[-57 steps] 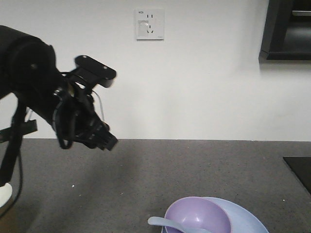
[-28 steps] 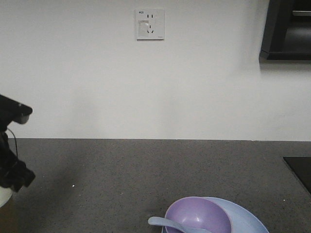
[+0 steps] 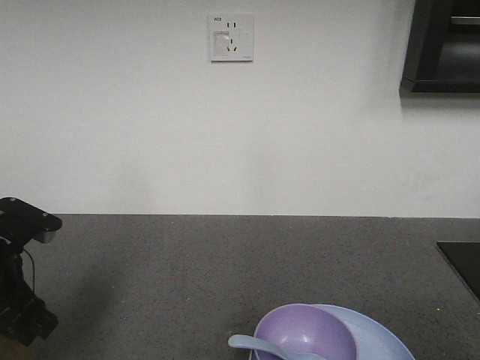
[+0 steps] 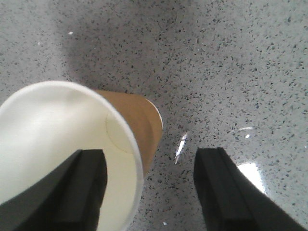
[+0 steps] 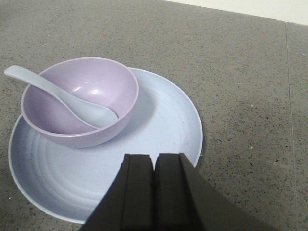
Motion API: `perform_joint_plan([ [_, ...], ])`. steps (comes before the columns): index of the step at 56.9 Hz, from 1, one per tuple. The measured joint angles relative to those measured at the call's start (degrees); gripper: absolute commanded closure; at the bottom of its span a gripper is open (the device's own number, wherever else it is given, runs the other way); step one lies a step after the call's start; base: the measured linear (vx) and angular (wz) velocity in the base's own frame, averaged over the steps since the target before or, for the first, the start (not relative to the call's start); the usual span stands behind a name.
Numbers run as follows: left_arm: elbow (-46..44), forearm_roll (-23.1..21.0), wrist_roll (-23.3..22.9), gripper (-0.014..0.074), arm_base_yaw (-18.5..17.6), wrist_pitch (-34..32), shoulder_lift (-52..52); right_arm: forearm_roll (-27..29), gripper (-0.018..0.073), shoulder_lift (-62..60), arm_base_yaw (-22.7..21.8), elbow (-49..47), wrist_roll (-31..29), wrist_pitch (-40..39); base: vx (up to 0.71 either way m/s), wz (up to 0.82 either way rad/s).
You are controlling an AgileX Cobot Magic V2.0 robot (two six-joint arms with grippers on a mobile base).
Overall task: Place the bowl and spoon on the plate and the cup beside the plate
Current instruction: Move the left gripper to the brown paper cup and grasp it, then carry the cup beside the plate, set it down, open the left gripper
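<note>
Dropped my left hand [image 4: 150, 159] from mid-frame to the low left edge. It was spread wide over the cup [image 4: 137, 120], rim between the fingers [image 4: 82, 187], nothing gripped. My right hand [image 5: 154, 160] was closed tight, empty. Done: the bowl [image 5: 91, 82] with the spoon [image 5: 53, 91] sat on the plate [image 5: 163, 125]. Left: the cup, well apart from the plate, wasn't placed yet.

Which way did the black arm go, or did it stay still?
Yes, it moved: the arm went left and down, farther away from the wall socket.

A kitchen: speckled stone countertop [image 3: 225, 255], wall socket [image 3: 231, 37], dark cabinet [image 3: 442, 45]
</note>
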Motion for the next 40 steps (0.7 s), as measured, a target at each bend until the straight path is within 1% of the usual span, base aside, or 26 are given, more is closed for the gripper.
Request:
perform_joint_plan([
  [3, 0.1, 0.0, 0.0, 0.0216, 0.0, 0.1, 0.9, 0.0, 0.0568, 0.0, 0.0, 0.0, 0.0, 0.0, 0.00, 0.00],
  [5, 0.3, 0.0, 0.0, 0.0283, 0.0, 0.0, 1.6, 0.0, 0.0568, 0.0, 0.0, 0.0, 0.0, 0.0, 0.00, 0.00],
  [9, 0.3, 0.0, 0.0, 0.0458, 0.0, 0.0, 2.9, 0.0, 0.0568, 0.0, 0.0, 0.0, 0.0, 0.0, 0.00, 0.00],
  [10, 0.3, 0.0, 0.0, 0.0516, 0.0, 0.0, 3.2, 0.0, 0.0568, 0.0, 0.0, 0.0, 0.0, 0.0, 0.00, 0.00],
  [12, 0.3, 0.0, 0.0, 0.0591, 0.0, -0.2, 3.5, 0.0, 0.0568, 0.0, 0.0, 0.0, 0.0, 0.0, 0.00, 0.00],
  [13, 0.3, 0.0, 0.0, 0.0606, 0.0, -0.3, 3.6, 0.0, 0.0568, 0.0, 0.0, 0.0, 0.0, 0.0, 0.00, 0.00],
  [21, -0.4, -0.1, 0.7, 0.0603, -0.1, -0.2, 3.6, 0.0, 0.0568, 0.0, 0.0, 0.0, 0.0, 0.0, 0.00, 0.00],
  [27, -2.7, 0.0, 2.3, 0.0602, -1.2, 0.9, 2.8, 0.0, 0.0568, 0.0, 0.0, 0.0, 0.0, 0.0, 0.00, 0.00],
  [33, -7.3, 0.0, 3.6, 0.0601, -4.3, 2.1, 1.6, 0.0, 0.0568, 0.0, 0.0, 0.0, 0.0, 0.0, 0.00, 0.00],
  [40, -14.3, -1.5, 4.3, 0.0599, -9.8, 2.2, 1.4, 0.0, 0.0568, 0.0, 0.0, 0.0, 0.0, 0.0, 0.00, 0.00],
])
